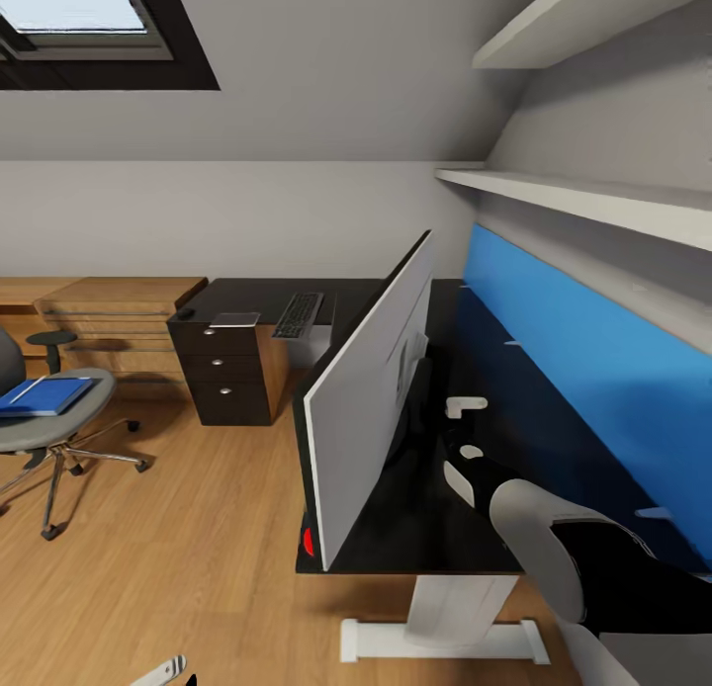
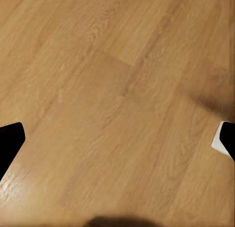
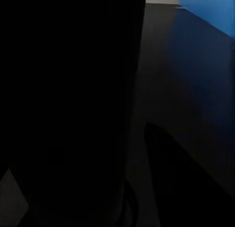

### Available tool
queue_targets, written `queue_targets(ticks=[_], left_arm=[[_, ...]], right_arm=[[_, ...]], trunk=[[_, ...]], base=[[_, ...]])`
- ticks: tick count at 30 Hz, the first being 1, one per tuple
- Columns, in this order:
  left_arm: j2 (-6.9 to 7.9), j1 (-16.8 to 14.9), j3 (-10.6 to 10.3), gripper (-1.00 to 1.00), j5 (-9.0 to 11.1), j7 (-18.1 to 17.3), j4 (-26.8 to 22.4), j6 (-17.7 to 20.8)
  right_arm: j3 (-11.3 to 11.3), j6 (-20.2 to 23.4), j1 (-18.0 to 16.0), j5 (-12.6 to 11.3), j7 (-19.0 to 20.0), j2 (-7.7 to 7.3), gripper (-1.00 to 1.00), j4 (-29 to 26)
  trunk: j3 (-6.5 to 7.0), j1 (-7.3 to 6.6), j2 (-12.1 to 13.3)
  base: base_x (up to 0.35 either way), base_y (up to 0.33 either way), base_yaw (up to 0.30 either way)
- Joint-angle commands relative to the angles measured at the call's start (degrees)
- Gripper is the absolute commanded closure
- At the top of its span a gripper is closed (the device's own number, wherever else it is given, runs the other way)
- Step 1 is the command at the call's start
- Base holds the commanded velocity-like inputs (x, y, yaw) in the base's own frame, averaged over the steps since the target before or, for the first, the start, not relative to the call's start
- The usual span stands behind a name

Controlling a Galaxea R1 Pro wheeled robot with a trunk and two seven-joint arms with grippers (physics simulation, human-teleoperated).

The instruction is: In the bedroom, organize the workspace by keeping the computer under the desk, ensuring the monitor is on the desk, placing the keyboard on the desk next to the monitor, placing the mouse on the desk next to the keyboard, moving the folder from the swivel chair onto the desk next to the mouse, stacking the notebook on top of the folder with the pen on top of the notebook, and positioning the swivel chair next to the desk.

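Black desk (image 1: 465, 340); wrist-view floor (image 2: 117, 89)

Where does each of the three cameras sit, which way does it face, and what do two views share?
Head view: on the head, looking down over the desk, the monitor's white back and the right arm.
Left wrist view: by the left gripper, facing the wooden floor; both fingertips show.
Right wrist view: close behind the monitor, very dark.
Shared: head and right wrist views both show the blue back panel.
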Motion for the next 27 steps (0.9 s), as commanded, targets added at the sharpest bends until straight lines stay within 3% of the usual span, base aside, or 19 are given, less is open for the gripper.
queue_targets(ticks=[1,16,27], left_arm=[[-0.08,0.0,0.5,-1.00,-0.4,-0.4,-0.1,-0.1],[-0.08,0.0,0.5,-1.00,-0.4,-0.4,-0.1,-0.1],[-0.08,0.0,0.5,-1.00,-0.4,-0.4,0.0,-0.1]], right_arm=[[1.7,-0.2,0.0,-0.7,-0.5,-0.49,1.00,2.0],[1.7,-0.2,0.0,-0.7,-0.6,-0.57,1.00,2.0],[1.7,-0.2,0.0,-0.7,-0.6,-0.58,1.00,2.0]], trunk=[[-0.07,0.00,0.0],[-0.07,0.00,0.0],[-0.07,0.00,0.0]], base=[[0.000,-0.242,0.000],[0.000,-0.047,0.000],[0.000,-0.134,0.000]])
